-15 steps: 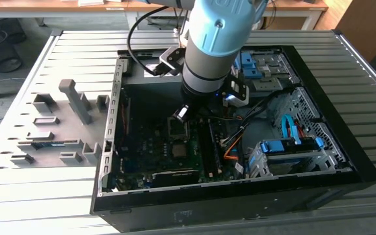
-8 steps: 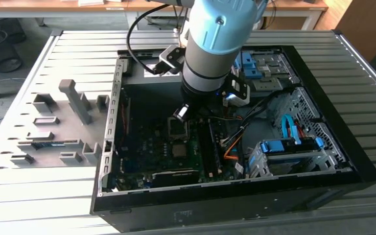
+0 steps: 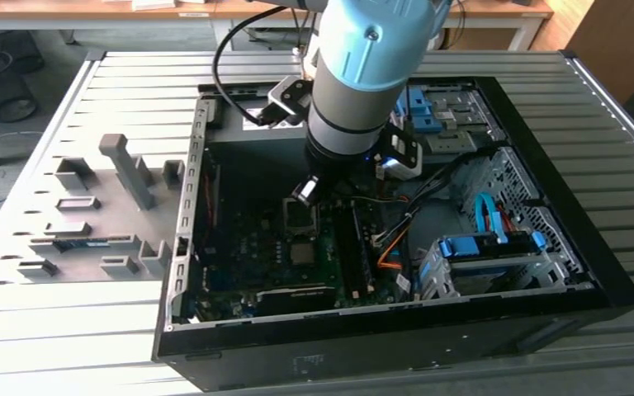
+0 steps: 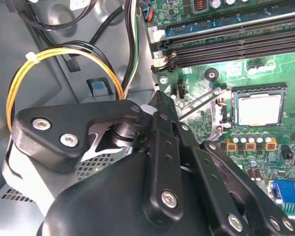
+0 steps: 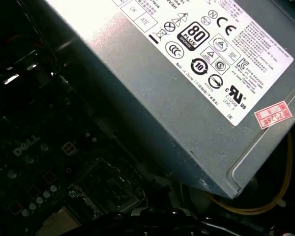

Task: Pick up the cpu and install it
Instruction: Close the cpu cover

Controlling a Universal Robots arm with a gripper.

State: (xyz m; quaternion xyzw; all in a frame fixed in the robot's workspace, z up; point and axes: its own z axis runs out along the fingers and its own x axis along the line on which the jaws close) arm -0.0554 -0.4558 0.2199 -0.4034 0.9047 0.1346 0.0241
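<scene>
Cpu (image 4: 258,109) looks already seated in the socket frame (image 4: 257,106) on the motherboard (image 4: 226,69), just below the memory slots (image 4: 236,42) in the second wrist view, so the install seems mostly done imo. Retention lever (image 4: 199,103) looks up, so prob not locked yet. Gripper (image 3: 305,190) hangs inside the pc case (image 3: 537,305) over the socket; it's fully together, nothing visibly held. Power supply (image 5: 187,83) sits close by.

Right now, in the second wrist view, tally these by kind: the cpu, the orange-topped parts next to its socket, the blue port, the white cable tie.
cpu: 1
orange parts: 3 in view
blue port: 1
cable tie: 1
Total: 6
</scene>
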